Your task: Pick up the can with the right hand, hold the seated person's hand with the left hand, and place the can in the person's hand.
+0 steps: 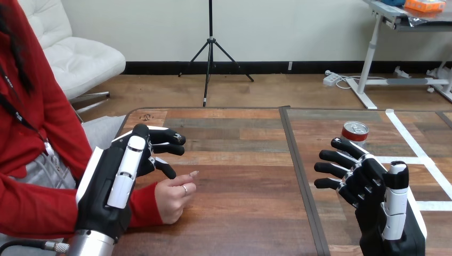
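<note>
Short of the can (355, 132), right hand (381, 198), fingers apart for the grab. Beside the person's hand (171, 200) on the surface (240, 208), left hand (114, 181), fingers loose, clasping nothing.

Bare table (240, 181) lies free between the person's hand (173, 198) and the can (355, 131), with the right hand (376, 186) just before the can.

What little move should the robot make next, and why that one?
Probably the right hand should reach a little forward and curl round the can. The can stands upright on the table just beyond that hand's open fingers, not yet held. The left hand is beside the person's hand, which rests on the table.
</note>
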{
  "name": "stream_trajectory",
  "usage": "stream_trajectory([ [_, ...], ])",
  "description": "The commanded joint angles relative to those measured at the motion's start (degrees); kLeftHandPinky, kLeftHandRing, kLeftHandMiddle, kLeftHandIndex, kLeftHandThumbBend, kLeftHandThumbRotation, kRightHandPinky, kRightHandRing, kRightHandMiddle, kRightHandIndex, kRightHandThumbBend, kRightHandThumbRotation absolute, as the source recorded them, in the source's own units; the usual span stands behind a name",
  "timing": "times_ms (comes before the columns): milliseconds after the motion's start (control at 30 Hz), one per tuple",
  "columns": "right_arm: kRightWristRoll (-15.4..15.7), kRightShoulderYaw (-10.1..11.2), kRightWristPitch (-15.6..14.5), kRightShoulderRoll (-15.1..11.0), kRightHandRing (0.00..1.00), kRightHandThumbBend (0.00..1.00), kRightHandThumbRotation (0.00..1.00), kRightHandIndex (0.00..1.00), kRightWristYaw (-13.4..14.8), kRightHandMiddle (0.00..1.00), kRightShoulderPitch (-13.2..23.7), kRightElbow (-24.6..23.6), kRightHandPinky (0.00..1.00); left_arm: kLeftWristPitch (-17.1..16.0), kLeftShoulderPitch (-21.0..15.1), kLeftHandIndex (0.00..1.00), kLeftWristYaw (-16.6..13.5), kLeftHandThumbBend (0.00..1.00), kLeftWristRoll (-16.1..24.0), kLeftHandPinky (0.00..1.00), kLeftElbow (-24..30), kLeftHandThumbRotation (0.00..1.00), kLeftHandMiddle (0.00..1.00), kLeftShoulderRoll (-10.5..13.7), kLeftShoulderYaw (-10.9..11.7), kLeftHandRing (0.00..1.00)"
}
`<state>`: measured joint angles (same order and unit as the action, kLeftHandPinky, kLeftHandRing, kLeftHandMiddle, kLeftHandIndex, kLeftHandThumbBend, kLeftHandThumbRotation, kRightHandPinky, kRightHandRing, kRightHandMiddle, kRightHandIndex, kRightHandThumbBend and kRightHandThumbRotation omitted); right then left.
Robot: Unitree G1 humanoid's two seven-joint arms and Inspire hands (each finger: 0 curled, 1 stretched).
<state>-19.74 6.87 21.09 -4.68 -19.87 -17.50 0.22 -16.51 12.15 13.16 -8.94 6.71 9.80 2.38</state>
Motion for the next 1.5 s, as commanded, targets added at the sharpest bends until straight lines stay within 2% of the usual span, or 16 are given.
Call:
stream_trajectory([
  [0,-0.3,-0.1,0.3,0.2,0.69,0.85,1.0,0.76,-0.2,0.72,2.0,-2.9,0.59,-0.4,-3.3,0.54,0.0,0.27,-0.4,0.38,2.9,1.0,0.63,0.0,0.6,0.62],
  [233,-0.2,-0.2,0.4,0.0,0.69,0.83,1.0,0.76,-0.5,0.72,2.3,-2.5,0.59,-0.5,-3.3,0.55,0.2,0.28,-0.6,0.38,2.9,1.0,0.63,0.0,0.7,0.62],
  [433,1.3,-0.1,1.6,-0.4,0.71,0.82,1.0,0.77,-0.5,0.74,3.3,-1.3,0.6,-0.3,-3.5,0.55,0.4,0.29,-0.7,0.38,2.7,1.0,0.63,0.2,0.7,0.62],
  [733,3.8,0.3,1.3,-1.0,0.74,0.84,1.0,0.78,0.7,0.77,6.5,0.2,0.63,-0.8,-4.0,0.55,0.3,0.27,-0.4,0.38,2.1,1.0,0.63,0.1,0.9,0.62],
  [933,7.1,0.9,1.6,-2.5,0.75,0.83,1.0,0.78,2.1,0.78,10.7,2.4,0.66,-0.5,-4.4,0.55,0.5,0.29,-0.3,0.38,2.0,1.0,0.63,0.2,1.0,0.61],
  [1133,10.9,1.4,1.2,-5.4,0.76,0.81,1.0,0.8,3.0,0.79,16.0,5.8,0.67,-0.4,-4.8,0.54,0.4,0.29,-0.2,0.38,1.6,1.0,0.63,0.1,1.0,0.61],
  [1467,17.0,1.5,3.3,-10.6,0.76,0.81,1.0,0.81,4.7,0.79,27.0,16.3,0.67,-0.5,-5.2,0.54,0.2,0.27,-0.1,0.37,1.4,1.0,0.62,-0.1,0.9,0.6],
])
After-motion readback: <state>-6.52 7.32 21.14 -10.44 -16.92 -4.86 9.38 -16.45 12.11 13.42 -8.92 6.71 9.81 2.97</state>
